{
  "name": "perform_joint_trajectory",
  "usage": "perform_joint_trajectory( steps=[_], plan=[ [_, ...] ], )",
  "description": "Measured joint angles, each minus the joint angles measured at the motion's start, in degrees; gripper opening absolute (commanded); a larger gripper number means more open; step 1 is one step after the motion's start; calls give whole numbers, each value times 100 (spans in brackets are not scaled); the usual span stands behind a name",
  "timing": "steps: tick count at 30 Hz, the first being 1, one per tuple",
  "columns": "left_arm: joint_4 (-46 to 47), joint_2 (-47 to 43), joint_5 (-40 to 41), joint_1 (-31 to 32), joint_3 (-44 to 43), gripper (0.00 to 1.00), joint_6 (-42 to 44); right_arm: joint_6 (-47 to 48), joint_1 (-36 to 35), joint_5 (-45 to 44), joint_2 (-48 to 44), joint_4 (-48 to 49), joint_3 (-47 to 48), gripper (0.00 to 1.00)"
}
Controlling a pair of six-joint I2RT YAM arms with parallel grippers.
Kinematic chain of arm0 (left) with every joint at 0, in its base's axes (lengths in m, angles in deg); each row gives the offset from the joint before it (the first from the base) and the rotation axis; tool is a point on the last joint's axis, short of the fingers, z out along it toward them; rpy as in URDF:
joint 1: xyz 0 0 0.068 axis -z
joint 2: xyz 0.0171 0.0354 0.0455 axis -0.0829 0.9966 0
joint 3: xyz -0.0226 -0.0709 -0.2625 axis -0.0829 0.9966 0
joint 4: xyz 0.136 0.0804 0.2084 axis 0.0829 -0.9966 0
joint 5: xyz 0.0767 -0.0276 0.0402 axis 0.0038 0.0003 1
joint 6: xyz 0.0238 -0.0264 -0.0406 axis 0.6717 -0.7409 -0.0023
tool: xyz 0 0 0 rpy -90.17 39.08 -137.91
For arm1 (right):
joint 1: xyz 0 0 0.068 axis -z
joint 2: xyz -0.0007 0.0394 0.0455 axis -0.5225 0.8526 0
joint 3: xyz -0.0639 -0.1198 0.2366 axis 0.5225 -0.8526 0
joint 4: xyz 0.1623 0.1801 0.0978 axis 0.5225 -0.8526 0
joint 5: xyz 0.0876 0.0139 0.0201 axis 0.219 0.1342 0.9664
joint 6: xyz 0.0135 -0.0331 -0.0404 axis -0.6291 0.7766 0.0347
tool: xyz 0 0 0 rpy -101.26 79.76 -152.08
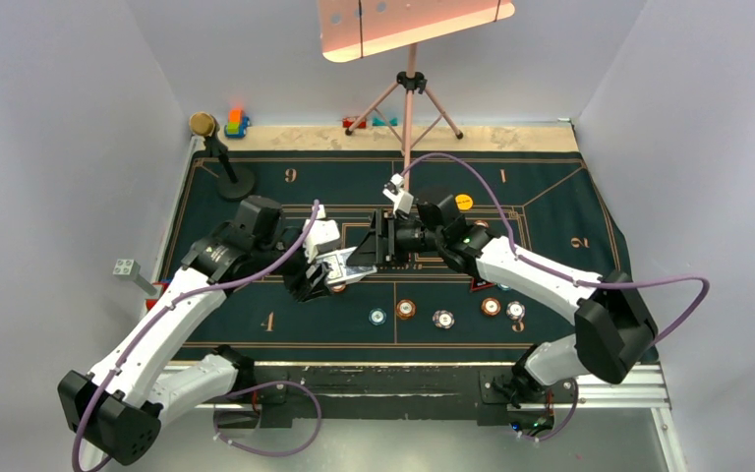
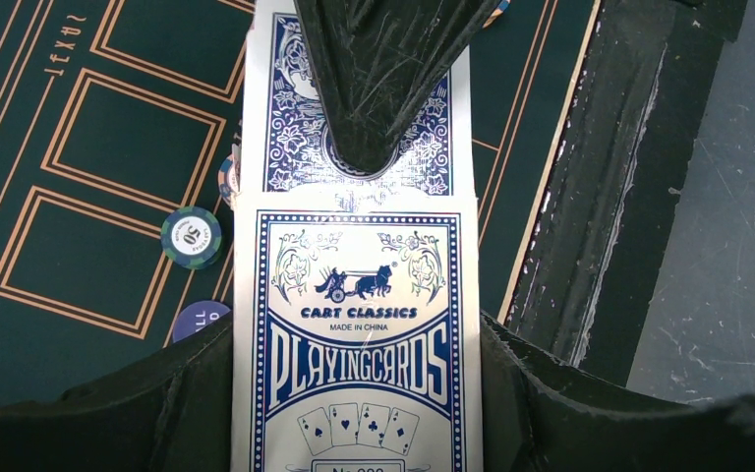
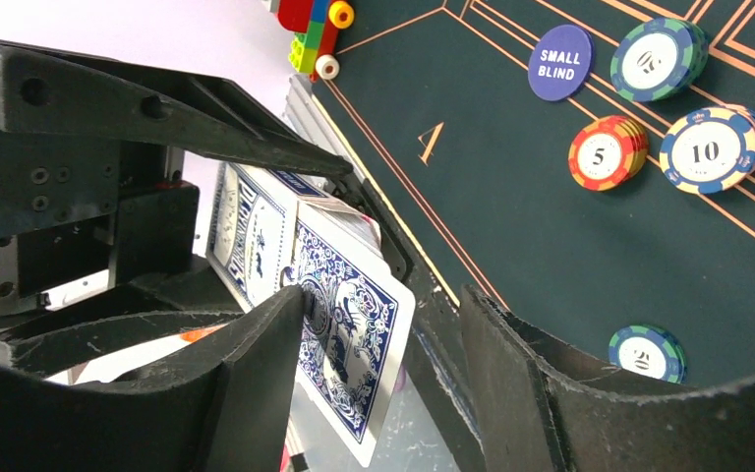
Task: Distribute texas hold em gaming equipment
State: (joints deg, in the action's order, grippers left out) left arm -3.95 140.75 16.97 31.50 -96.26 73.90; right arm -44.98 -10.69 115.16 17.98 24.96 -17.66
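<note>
1. Top external: the left end effector [image 1: 307, 280] and the right end effector [image 1: 378, 251] meet nose to nose above the middle of the green surface [image 1: 551, 216], with the card pack [image 1: 339, 264] bridging them. Both arms reach inward with elbows out and forearms roughly level. The poker chips [image 1: 406, 309] lie in a row on the felt nearer the bases, well apart from the pack.

2. Left wrist: the left jaws are clamped on the long sides of the card pack, which runs straight out between them. A single playing card [image 2: 290, 128] sticks out of its far end, and one finger [image 2: 383, 88] of the right end effector lies on that card's back. I judge the pack light but stiff and boxy — pressure on its sides suits it. The card looks thin, glossy and bendy, so it wants a flat pinch on face and back near the free end, then a pull in line with the pack.

3. Right wrist: the playing card stands between the right jaws, against one finger, with a visible gap to the other — the jaws look apart, not pinched. The wrist is rolled so that the fingers straddle the card's thickness. A blue small-blind disc [image 3: 560, 61] and more chips sit on the felt beyond.
</note>
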Motion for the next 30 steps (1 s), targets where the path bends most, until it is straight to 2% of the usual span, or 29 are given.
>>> perform_joint_trajectory(
  steps=[11, 20, 30],
  plan=[
    [-149, -26, -17, 0, -136, 0, -11, 238, 15, -146, -262, -450, 11, 54],
    [-227, -92, -26, 0, -251, 0, -17, 284, 59, -216, -448, -533, 11, 40],
    [-238, -105, -90, 0, -254, 0, -26, 398, 337, -337, -765, -874, 11, 39]
  ],
)
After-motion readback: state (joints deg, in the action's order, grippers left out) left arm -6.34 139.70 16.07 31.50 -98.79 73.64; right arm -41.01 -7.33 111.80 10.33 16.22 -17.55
